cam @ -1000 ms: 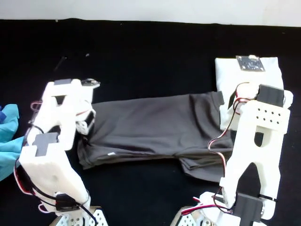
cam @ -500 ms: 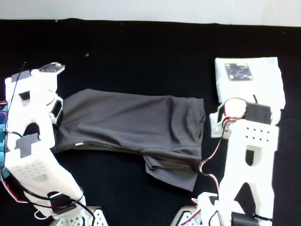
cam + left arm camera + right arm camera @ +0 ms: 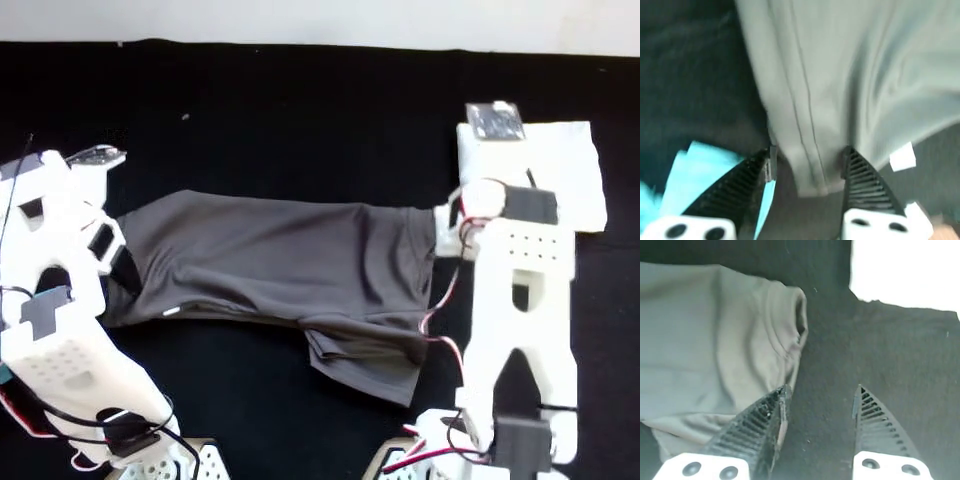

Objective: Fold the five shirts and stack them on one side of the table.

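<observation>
**Grey shirt (image 3: 280, 265) flat mid-table, both grippers holding nothing**

High: it lies across the table (image 3: 300, 100) between the arms. A folded white shirt (image 3: 540, 175) sits at the right.

Left wrist: left gripper (image 3: 807, 152) has its fingers apart, straddling the shirt's end, with blue cloth (image 3: 695, 170) beside it.

Right wrist: right gripper (image 3: 823, 388) has its fingers apart over the table, beside the shirt's edge.

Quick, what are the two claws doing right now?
Left gripper: open, astride the hem of the dark grey cloth shirt.
Right gripper: open, holding nothing.

The left arm (image 3: 60, 350) is hiding an end of the grey shirt (image 3: 290, 265), the right arm (image 3: 540, 260) a corner of the white shirt (image 3: 560, 170).
</observation>
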Controlling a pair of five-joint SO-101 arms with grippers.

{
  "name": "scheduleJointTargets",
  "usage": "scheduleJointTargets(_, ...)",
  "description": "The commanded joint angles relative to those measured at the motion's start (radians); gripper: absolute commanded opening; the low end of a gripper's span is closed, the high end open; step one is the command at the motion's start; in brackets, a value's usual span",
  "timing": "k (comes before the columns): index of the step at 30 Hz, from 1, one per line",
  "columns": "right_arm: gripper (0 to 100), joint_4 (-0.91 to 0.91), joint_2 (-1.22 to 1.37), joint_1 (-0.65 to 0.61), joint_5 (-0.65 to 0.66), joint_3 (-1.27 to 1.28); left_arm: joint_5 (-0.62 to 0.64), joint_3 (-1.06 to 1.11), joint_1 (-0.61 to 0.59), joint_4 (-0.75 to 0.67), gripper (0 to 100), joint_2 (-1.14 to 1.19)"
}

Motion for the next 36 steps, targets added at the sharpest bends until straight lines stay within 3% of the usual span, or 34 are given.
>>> scheduleJointTargets(1,19.9,0.005,0.058,-0.061,-0.04,-0.124,-0.005,-0.17,-0.007,0.089,22,-0.097)
scheduleJointTargets(4,19.9,0.004,0.143,-0.099,-0.072,-0.176,0.015,-0.271,0.012,0.083,22,-0.108)
scheduleJointTargets(14,19.9,0.002,0.357,-0.15,-0.092,-0.199,0.33,-0.294,0.153,-0.109,22,0.168)
scheduleJointTargets(20,19.9,0.002,0.367,-0.15,-0.087,-0.199,0.35,-0.294,0.159,-0.255,22,0.249)
scheduleJointTargets(26,19.9,0.002,0.369,-0.15,-0.086,-0.191,0.351,-0.295,0.085,-0.402,22,0.282)
scheduleJointTargets(32,19.9,0.002,0.371,-0.15,-0.086,-0.191,0.41,-0.429,0.044,-0.342,20,0.248)
scheduleJointTargets(36,19.9,0.002,0.371,-0.15,-0.086,-0.189,0.41,-0.547,0.048,-0.215,20,0.225)
